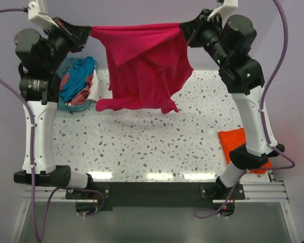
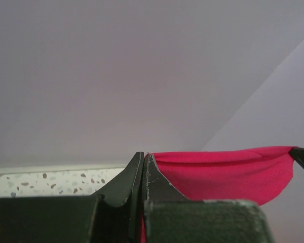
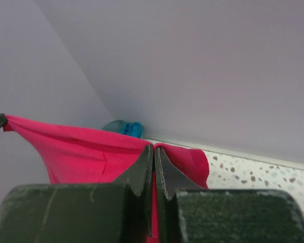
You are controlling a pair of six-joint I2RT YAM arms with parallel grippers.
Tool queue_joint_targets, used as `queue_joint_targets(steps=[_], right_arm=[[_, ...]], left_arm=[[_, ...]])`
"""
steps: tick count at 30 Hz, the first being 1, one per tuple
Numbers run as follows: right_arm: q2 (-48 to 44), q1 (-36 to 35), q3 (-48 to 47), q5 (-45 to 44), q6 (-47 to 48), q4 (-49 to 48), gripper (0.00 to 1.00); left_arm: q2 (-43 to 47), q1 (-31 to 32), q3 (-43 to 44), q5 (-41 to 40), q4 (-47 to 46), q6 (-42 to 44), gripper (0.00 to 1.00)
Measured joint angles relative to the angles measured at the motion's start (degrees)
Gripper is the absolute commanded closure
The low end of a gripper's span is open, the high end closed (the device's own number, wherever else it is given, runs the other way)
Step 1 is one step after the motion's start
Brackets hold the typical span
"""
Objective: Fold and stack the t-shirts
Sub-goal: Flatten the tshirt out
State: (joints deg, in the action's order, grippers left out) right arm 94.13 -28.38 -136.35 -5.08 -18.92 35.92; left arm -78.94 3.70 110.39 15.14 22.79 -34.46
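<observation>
A large magenta-pink t-shirt (image 1: 144, 68) hangs stretched in the air above the far half of the table, its top edge taut between both grippers and its body drooping in folds. My left gripper (image 1: 89, 31) is shut on the shirt's left end; pink cloth (image 2: 228, 172) runs rightward from its closed fingers (image 2: 143, 158). My right gripper (image 1: 182, 28) is shut on the right end, with pink cloth (image 3: 76, 152) on both sides of its tips (image 3: 153, 150). An orange t-shirt (image 1: 237, 144) lies folded at the table's right edge, partly behind the right arm.
A translucent teal basin (image 1: 77, 88) at the back left holds teal, salmon and white t-shirts; it also shows far off in the right wrist view as a teal basin (image 3: 122, 126). The speckled white table (image 1: 142, 147) spreads below the hanging shirt.
</observation>
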Motion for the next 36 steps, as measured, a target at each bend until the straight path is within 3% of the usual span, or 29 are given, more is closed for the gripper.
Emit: queue_joint_targets(steps=[3, 7, 11, 16, 17, 19, 20, 21, 22, 23, 25, 26, 30, 34, 36], right_arm=[[7.91, -0.2, -8.83, 3.52, 0.42, -2.75, 1.0], [10.86, 0.13, -6.58, 5.75, 1.66, -6.32, 1.0], [7.78, 3.37, 4.09, 7.8, 0.9, -10.78, 1.0], [-0.52, 11.87, 25.94, 9.33, -2.6, -14.29, 1.0], [-1.97, 13.73, 30.36, 9.42, -3.58, -14.45, 0.97], [-4.28, 16.72, 38.51, 9.57, -5.66, -14.95, 0.82], [-5.07, 18.08, 42.45, 9.33, -6.6, -14.36, 0.63], [-5.31, 19.26, 45.51, 8.9, -7.52, -13.97, 0.53], [-5.33, 20.44, 48.3, 8.44, -7.96, -13.35, 0.44], [-5.25, 21.42, 50.95, 7.48, -8.24, -12.35, 0.32], [-5.25, 22.75, 55.32, 5.77, -8.63, -10.03, 0.23], [-5.46, 23.21, 57.79, 4.94, -8.76, -9.14, 0.19], [-9.88, 23.02, 68.96, 2.14, -8.85, -6.54, 0.17], [-21.53, 22.75, 80.91, 1.77, -9.27, -5.16, 0.22], [-27.52, 22.73, 86.14, 2.56, -9.88, -5.33, 0.25]], left_arm=[[-3.63, -6.16, 6.14, 4.15, -1.77, -2.82, 1.0], [-5.6, -9.66, 9.7, 9.18, -4.02, -5.49, 1.0], [2.86, -6.12, -6.25, 10.75, -10.36, -6.88, 1.0], [14.6, 15.32, -34.97, 5.35, -18.29, -7.1, 1.0], [15.78, 20.28, -40.65, 2.97, -19.65, -7.45, 1.0], [15.87, 30.47, -50.77, -2.1, -24.15, -8.63, 1.0], [14.93, 34.91, -55.34, -3.78, -25.92, -9.75, 0.97], [12.87, 39.63, -59.63, -4.83, -27.85, -10.73, 0.91], [10.29, 43.47, -62.69, -5.81, -29.44, -11.52, 0.82], [6.97, 46.82, -65.05, -6.25, -30.71, -12.33, 0.58], [0.98, 50.84, -67.95, -6.38, -32.22, -13.7, 0.39], [-0.83, 51.58, -68.65, -6.64, -32.33, -14.16, 0.35], [0.28, 51.12, -68.48, -10.84, -31.34, -14.43, 0.31], [6.58, 47.17, -65.05, -18.16, -23.8, -14.71, 0.48], [9.88, 42.88, -64.32, -22.16, -19.47, -14.8, 0.49]])
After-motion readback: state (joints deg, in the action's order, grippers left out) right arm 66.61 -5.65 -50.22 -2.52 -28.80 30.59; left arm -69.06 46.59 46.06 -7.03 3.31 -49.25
